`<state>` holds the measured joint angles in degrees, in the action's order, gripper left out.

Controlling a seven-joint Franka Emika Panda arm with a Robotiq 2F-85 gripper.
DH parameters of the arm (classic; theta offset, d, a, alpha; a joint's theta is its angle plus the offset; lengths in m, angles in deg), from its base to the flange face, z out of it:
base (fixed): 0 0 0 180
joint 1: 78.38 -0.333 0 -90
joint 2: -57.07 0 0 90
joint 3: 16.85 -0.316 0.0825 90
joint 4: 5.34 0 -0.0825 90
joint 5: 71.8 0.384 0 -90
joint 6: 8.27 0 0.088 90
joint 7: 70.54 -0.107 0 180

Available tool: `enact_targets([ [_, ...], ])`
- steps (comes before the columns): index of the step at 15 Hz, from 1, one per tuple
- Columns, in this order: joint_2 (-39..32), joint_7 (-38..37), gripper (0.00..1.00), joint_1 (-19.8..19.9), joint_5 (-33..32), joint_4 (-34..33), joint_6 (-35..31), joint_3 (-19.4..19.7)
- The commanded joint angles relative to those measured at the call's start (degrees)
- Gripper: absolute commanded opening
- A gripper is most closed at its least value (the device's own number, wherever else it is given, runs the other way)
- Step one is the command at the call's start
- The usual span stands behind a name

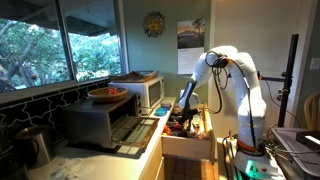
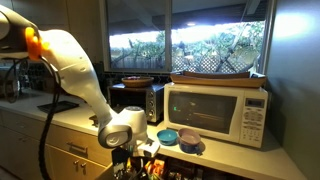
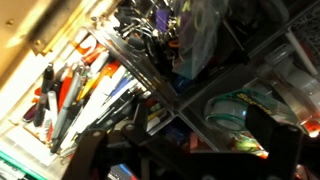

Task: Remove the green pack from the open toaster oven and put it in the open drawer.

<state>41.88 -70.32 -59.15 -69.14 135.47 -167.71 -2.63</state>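
- Looks late in the task: finds the gripper (image 1: 184, 117) low over the open drawer (image 1: 188, 148), well apart from the toaster oven (image 1: 100, 125).
- Sees the oven door dropped open above the bench (image 1: 88, 160), with no green in the cavity as far as an exterior view shows.
- Cannot pick out the green pack for certain anywhere; notes only a faint greenish gleam low in the wrist view by the dark jaws, too blurred to name.
- Sees the stance of the jaws: parted, not gripping anything.
- Shows pens (image 3: 65, 100) and small clutter in the drawer compartments just below.
- Judges removal from the oven likely done; leaves the release into the drawer, or proof of it, and the pull-back.
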Motion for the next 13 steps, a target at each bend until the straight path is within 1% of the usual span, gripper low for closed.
enact_targets([
  [1, 11.59, 3.62, 1.00, 0.19, -3.28, 5.80, 6.36, 3.78],
  [5, 24.79, 9.35, 1.00, 0.58, -7.56, 10.80, 5.34, 5.32],
  [7, 30.88, 11.01, 1.00, 0.79, -10.64, 11.79, 6.85, 4.97],
  [8, 34.14, 14.83, 1.00, -0.02, -10.12, 12.57, 7.75, 4.94],
  [9, 36.57, 16.75, 1.00, -0.73, -10.24, 13.03, 8.80, 4.75],
  [10, 29.66, 12.95, 1.00, -0.17, -9.20, 9.70, 6.57, 4.80],
  [12, 34.34, 15.27, 1.00, -0.70, -9.31, 10.92, 8.28, 4.63],
  [13, 35.51, 15.64, 1.00, -0.76, -9.36, 11.46, 8.54, 4.59],
])
